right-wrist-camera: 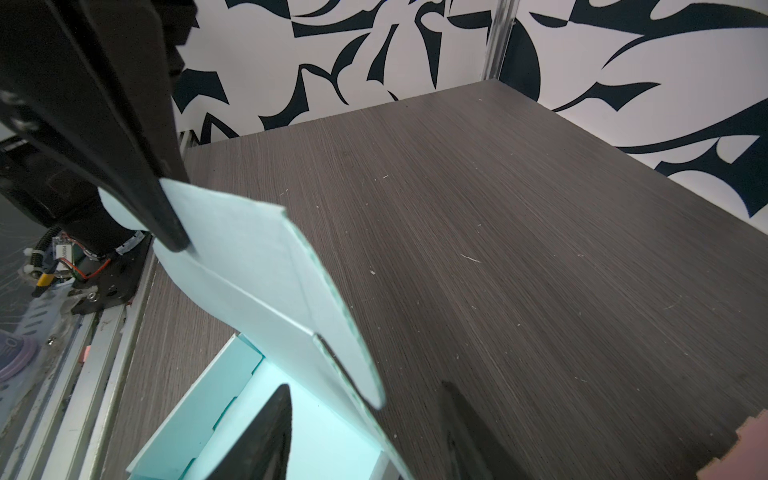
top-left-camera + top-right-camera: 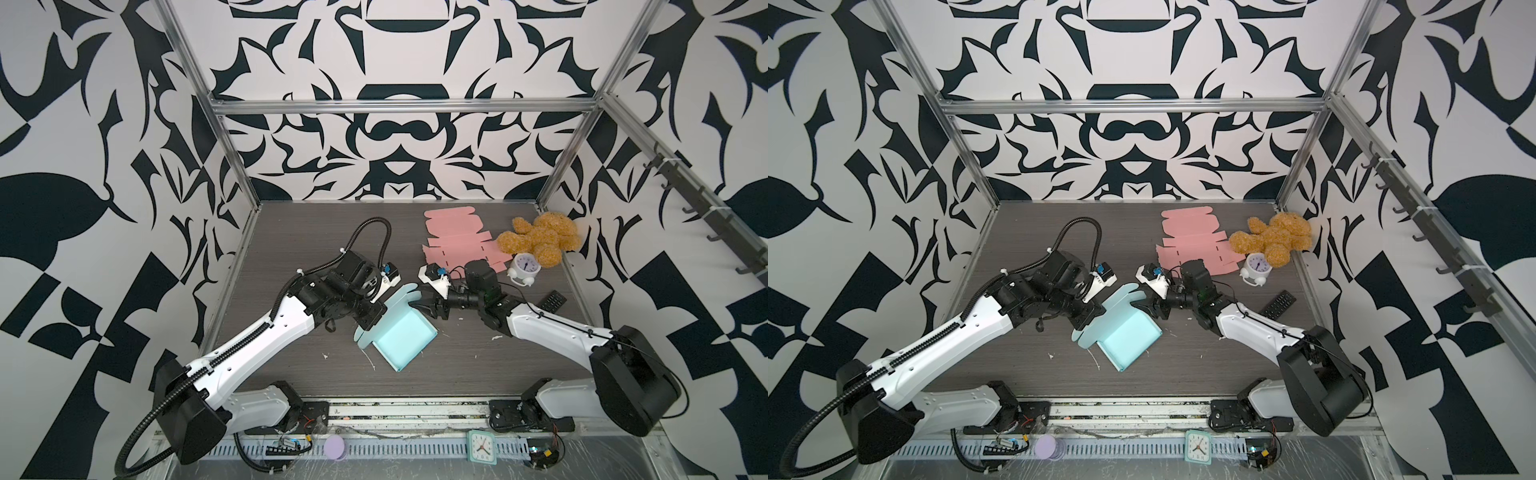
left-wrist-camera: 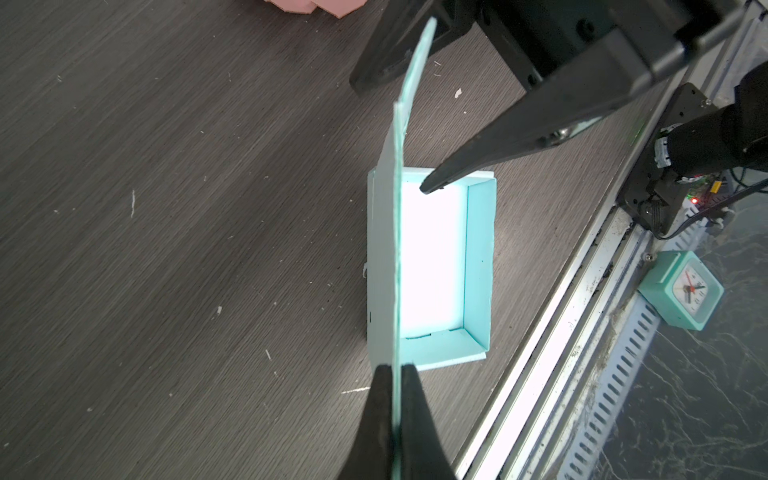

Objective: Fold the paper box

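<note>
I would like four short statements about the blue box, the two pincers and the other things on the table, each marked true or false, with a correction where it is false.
1. The left pincer is shut on the raised lid flap of the light blue paper box. True.
2. The pink paper sheet is already folded into a box. False: it lies flat and unfolded at the back of the dark wooden table.
3. The right pincer has one finger on each side of the lid flap. True.
4. The brown plush bear lies inside the blue box. False: it lies at the far right of the table, next to the small round alarm clock.
</note>
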{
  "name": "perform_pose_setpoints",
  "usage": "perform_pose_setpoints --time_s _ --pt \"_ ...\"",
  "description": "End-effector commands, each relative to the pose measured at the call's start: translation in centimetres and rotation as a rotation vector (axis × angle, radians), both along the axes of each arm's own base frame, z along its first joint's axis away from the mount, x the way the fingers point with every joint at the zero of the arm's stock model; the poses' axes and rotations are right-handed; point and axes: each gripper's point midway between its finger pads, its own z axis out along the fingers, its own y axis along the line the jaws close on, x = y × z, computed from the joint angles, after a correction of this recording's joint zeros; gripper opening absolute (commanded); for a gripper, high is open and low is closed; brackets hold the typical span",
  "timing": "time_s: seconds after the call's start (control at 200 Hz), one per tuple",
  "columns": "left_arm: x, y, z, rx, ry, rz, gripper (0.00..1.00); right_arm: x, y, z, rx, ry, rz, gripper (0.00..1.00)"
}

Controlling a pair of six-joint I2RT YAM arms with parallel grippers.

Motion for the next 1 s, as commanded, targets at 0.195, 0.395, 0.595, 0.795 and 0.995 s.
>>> perform_pose_setpoints --time_s 0.195,0.395,0.595,0.795,0.995 --pt "0.2 0.3 1.1 0.009 -0.02 -0.008 0.05 0.2 0.5 2.4 0.032 -0.064 0.019 0.34" --pt "1.2 0.2 0.5 0.037 -0.037 0.016 0.06 0.2 0.4 2.1 0.019 -0.064 0.013 0.15" --pt "2.5 -0.3 0.3 0.033 -0.069 0.047 0.16 0.1 0.8 1.2 -0.025 -0.055 0.013 0.01" --pt "3.4 -0.8 -1.1 0.054 -0.049 0.073 0.3 -0.1 0.7 1.1 -0.033 -0.06 0.015 0.0" --pt "4.1 0.1 -1.1 0.025 -0.048 0.157 0.52 -0.2 0.2 0.5 -0.032 -0.068 -0.018 0.0"
